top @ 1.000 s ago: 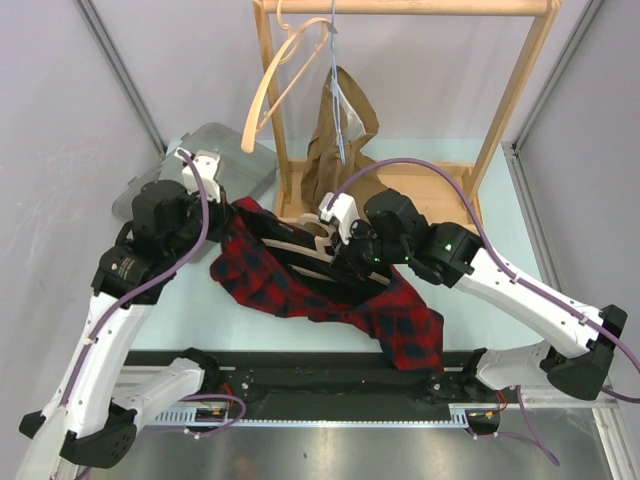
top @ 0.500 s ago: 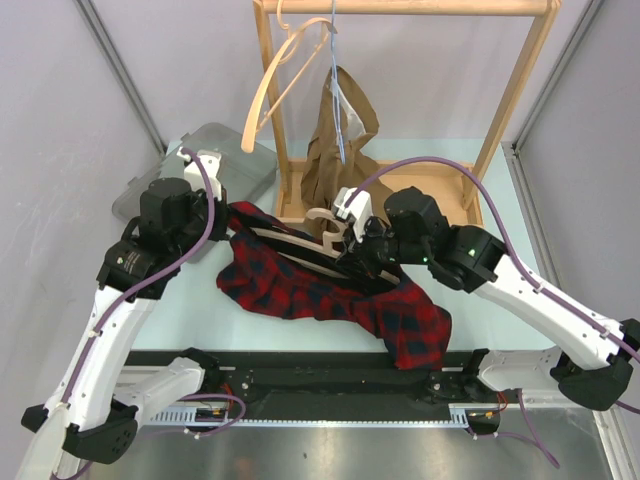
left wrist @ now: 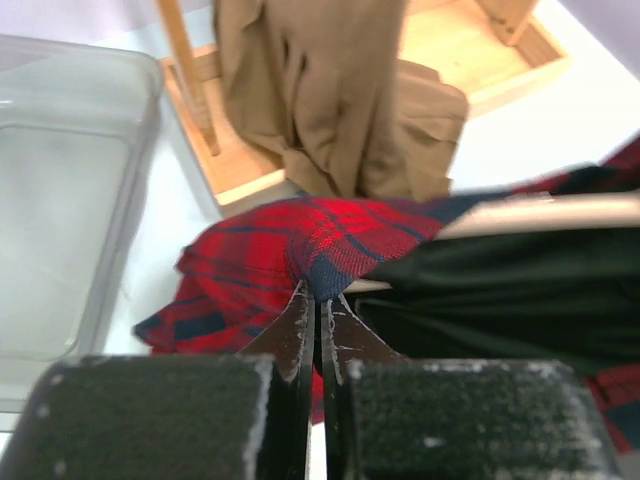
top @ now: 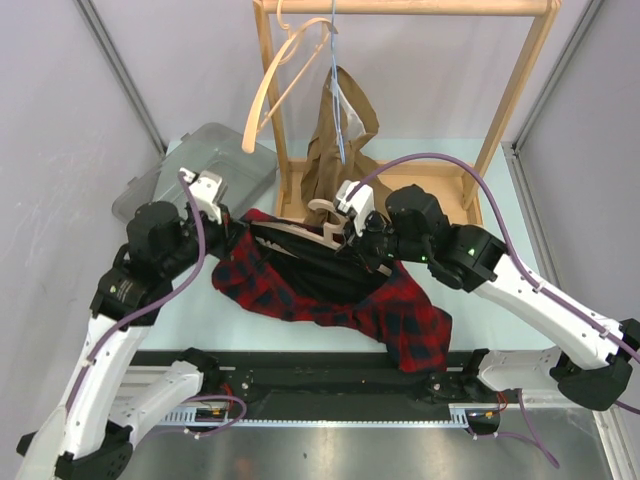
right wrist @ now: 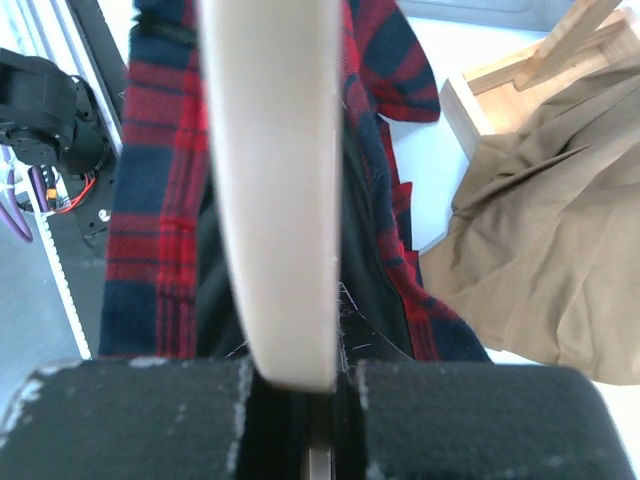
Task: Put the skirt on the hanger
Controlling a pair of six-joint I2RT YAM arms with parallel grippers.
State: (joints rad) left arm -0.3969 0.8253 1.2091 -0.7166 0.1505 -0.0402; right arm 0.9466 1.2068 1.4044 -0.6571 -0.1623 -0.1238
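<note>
The red and navy plaid skirt (top: 330, 305) with black lining hangs stretched between my two grippers above the table. A pale wooden hanger (top: 300, 232) runs through its waist. My left gripper (top: 232, 232) is shut on the skirt's left waist edge (left wrist: 330, 240). My right gripper (top: 358, 240) is shut on the hanger near its hook; the hanger's arm (right wrist: 270, 180) fills the right wrist view, with plaid fabric (right wrist: 150, 200) on both sides.
A wooden garment rack (top: 400, 10) stands at the back with an empty wooden hanger (top: 275, 80) and a tan garment (top: 335, 140) hanging down to its base (left wrist: 470, 50). A clear plastic bin (top: 200, 165) lies at the back left.
Both grippers still hold up the skirt and hanger. The left gripper moved a little back, and the waist now gapes open along the hanger. The right gripper shifted a little up.
</note>
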